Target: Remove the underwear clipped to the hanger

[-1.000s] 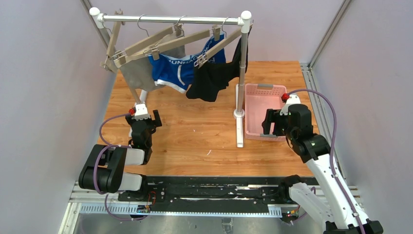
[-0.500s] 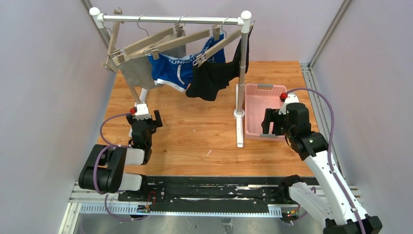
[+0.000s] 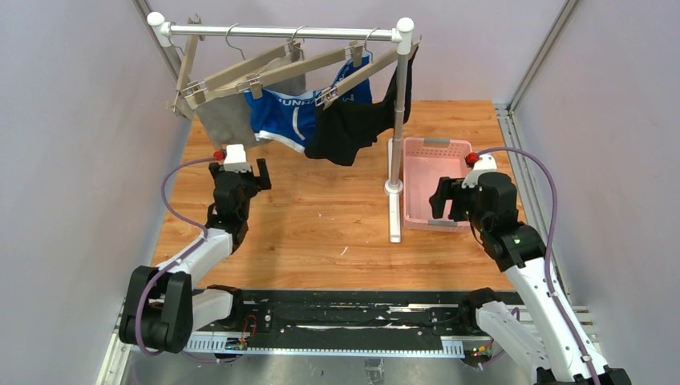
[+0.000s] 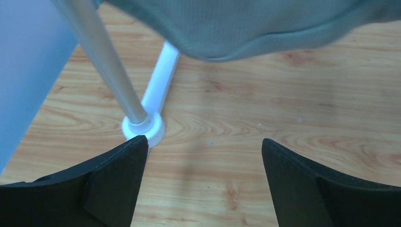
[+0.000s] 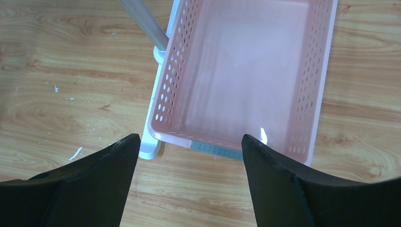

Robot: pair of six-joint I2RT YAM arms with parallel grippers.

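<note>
Three briefs hang clipped under the rail (image 3: 281, 32) — grey brief (image 3: 224, 120), blue brief (image 3: 277, 120), black brief (image 3: 349, 128), one per hanger (image 3: 240, 74). It is soft, light cloth, likely to stretch before the clips release, so the best grip is near a clip. The left gripper (image 3: 239, 170) gapes wide below the rail's left end, under the grey brief. The right gripper (image 3: 451, 204) is just as wide and empty, over the one basket (image 3: 437, 143).

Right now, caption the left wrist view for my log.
Left jaws open, grey briefs hanging ahead, rack post alongside, wooden table beneath.
</note>
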